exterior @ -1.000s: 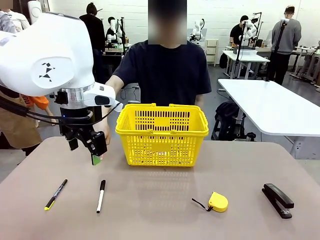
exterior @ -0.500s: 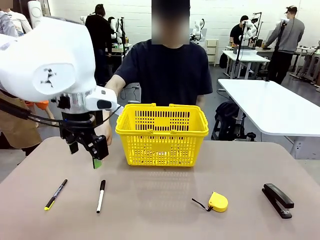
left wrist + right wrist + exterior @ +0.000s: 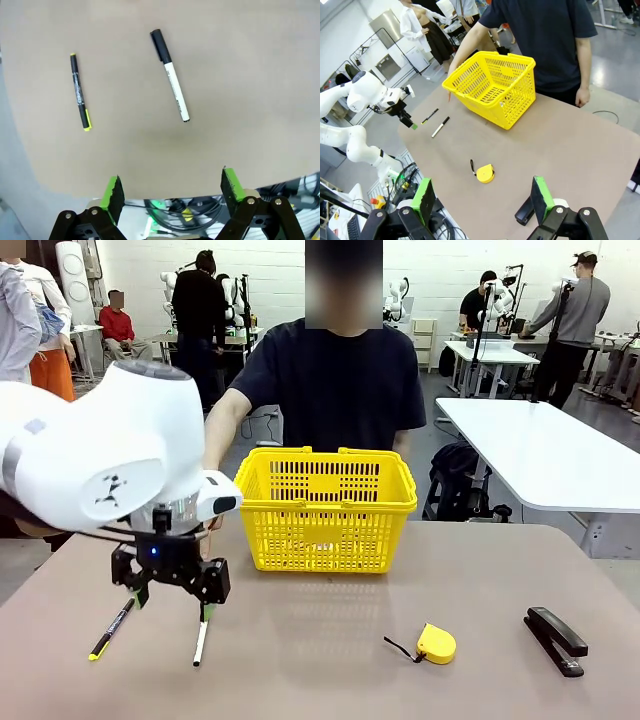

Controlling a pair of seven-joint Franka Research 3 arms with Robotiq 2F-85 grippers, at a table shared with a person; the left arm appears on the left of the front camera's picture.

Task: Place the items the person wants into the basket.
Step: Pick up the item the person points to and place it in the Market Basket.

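Showing one marker, one pen, one basket

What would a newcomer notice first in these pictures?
The bright yellow slotted plastic basket, at the far middle of the grey-brown table, before the person in a dark T-shirt. Then the left gripper, black with green pads, open above the table close to a slim white marker with a black cap and a thin black pen with a yellow end, at its near left.

Robot lab, white worktables
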